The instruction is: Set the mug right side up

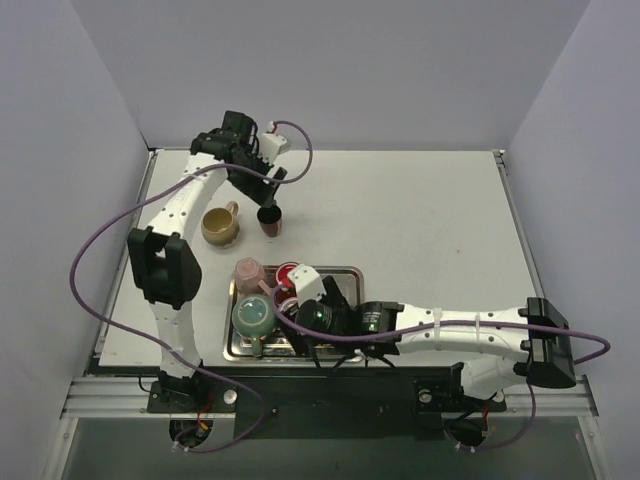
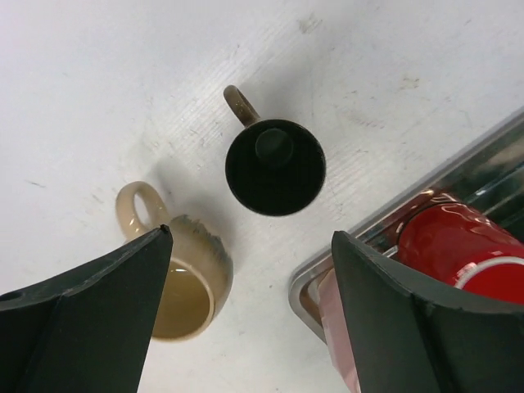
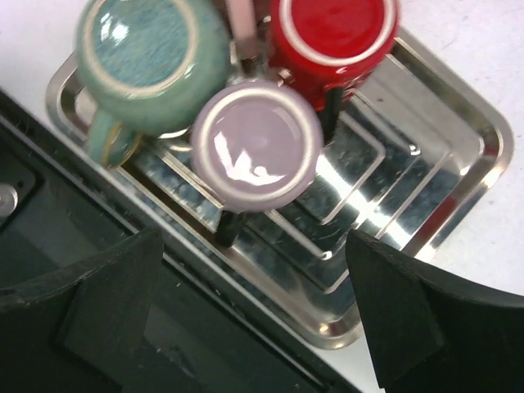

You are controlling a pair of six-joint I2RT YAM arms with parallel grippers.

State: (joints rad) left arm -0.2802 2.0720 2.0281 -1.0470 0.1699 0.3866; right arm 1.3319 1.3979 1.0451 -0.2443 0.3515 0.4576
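Four mugs stand bottom up in the steel tray (image 3: 426,164): a teal one (image 3: 151,61), a lilac one, a red one and a pink one. My right gripper (image 3: 254,303) is open and empty, hovering over the tray's near rim just short of the lilac mug; from above it (image 1: 292,318) covers that mug. A tan mug (image 2: 184,278) stands upright on the table, and a dark brown mug (image 2: 275,168) stands beside it, dark round top towards the camera. My left gripper (image 2: 250,311) is open and empty above them.
A pink mug (image 1: 248,272) stands bottom up at the tray's far left corner, beside the red mug (image 1: 288,275). The tray (image 1: 345,275) sits near the table's front edge, by the black rail (image 1: 330,385). Bare table (image 1: 420,220) extends right and back.
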